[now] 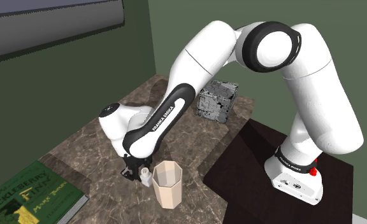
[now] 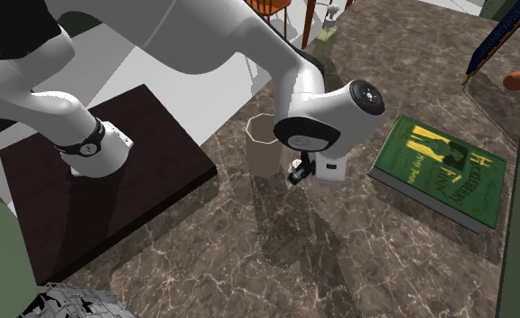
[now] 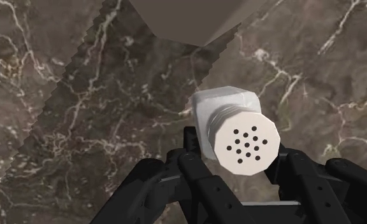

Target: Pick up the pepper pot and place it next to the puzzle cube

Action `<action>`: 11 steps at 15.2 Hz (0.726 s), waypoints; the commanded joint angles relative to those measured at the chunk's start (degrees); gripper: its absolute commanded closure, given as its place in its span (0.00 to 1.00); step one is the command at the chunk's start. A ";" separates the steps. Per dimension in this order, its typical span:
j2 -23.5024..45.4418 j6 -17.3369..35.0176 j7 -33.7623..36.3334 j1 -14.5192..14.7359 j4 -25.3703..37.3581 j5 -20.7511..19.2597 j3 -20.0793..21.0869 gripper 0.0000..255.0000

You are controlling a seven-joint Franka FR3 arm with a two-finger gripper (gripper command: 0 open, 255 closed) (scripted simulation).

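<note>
Pepper pot [image 3: 236,127] is grasped — pincer [image 3: 239,156] clamped on its sides; carrying it across the counter [image 3: 80,127] to the puzzle cube [image 1: 217,102] (well apart from the pincer) is left.

domestic room: dark marble-patterned tabletop [image 1: 195,137] in a corner of green walls [image 1: 61,89]; green hardcover book [image 2: 441,172] lying on it; wooden furniture [image 2: 269,9] beyond the far edge.
</note>
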 commanded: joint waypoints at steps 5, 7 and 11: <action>-3.37 -3.12 -0.42 -0.74 -0.17 1.17 1.03 1.00; -4.44 -4.13 -0.55 -0.97 -0.19 1.56 1.34 1.00; -6.49 -6.23 -0.84 -1.41 -0.07 2.34 1.94 1.00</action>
